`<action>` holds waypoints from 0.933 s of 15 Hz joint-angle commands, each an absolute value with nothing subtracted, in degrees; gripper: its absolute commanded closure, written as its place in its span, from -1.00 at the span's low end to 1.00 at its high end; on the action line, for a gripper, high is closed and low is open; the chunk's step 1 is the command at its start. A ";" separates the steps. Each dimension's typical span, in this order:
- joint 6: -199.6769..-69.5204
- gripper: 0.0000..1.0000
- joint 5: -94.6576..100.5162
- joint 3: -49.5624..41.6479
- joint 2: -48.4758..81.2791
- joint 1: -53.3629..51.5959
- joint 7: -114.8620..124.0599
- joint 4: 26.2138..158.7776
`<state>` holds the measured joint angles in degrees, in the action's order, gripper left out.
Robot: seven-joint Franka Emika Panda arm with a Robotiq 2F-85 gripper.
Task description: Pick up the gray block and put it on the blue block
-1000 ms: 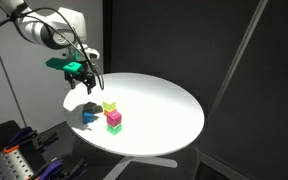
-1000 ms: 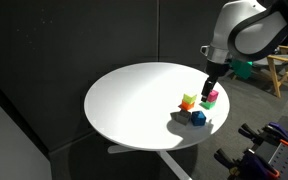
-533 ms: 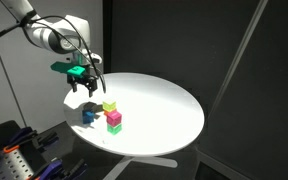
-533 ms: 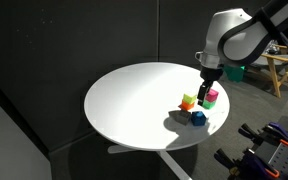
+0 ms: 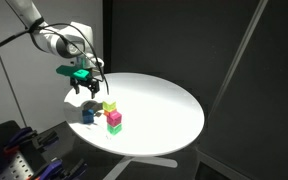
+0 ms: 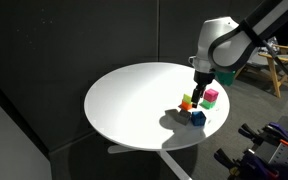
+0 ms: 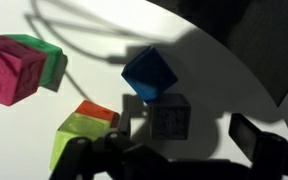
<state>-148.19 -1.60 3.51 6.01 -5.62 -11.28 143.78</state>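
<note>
The gray block (image 7: 169,120) lies on the bench (image 7: 4,20) directly under the tool (image 7: 169,150), in its shadow, in the gap between the two dark fingers (image 7: 79,155). In the wrist view the fingers stand wide apart, one on each side of the block. Neither is seen touching it, so the tool is spread and has hold of nothing.

Just past the gray block, on the side away from the tool, sits the blue block (image 7: 149,72), turned corner-on. The two are close together, and I cannot tell whether they touch.

Off to one finger's side, near the tool, is a yellow-green block (image 7: 76,142) with an orange face showing at its far edge. Farther out on that same side is a pink block (image 7: 14,68) with a green block (image 7: 46,52) against it.

In the first exterior view the tool (image 5: 86,92) (image 6: 197,88) hangs over the left side of the round white bench (image 5: 164,100) (image 6: 134,100), and in the second over its right side. The blue block (image 5: 88,115) (image 6: 198,117) is just below it. The pink block (image 5: 114,119) (image 6: 211,95) sits right on top of the green one. The gray block sits next to the blue one.
</note>
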 commanded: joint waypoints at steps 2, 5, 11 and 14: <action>-150.30 -1.00 2.30 4.04 10.10 -5.53 -9.25 140.88; -151.64 -1.00 4.59 3.98 12.04 -5.88 -7.99 140.03; -153.80 -1.00 7.46 3.71 15.03 -7.47 -3.69 138.99; -154.46 -1.00 8.56 3.45 16.01 -8.25 -2.12 138.51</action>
<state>-153.83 6.29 3.85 14.77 -7.51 -5.03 139.91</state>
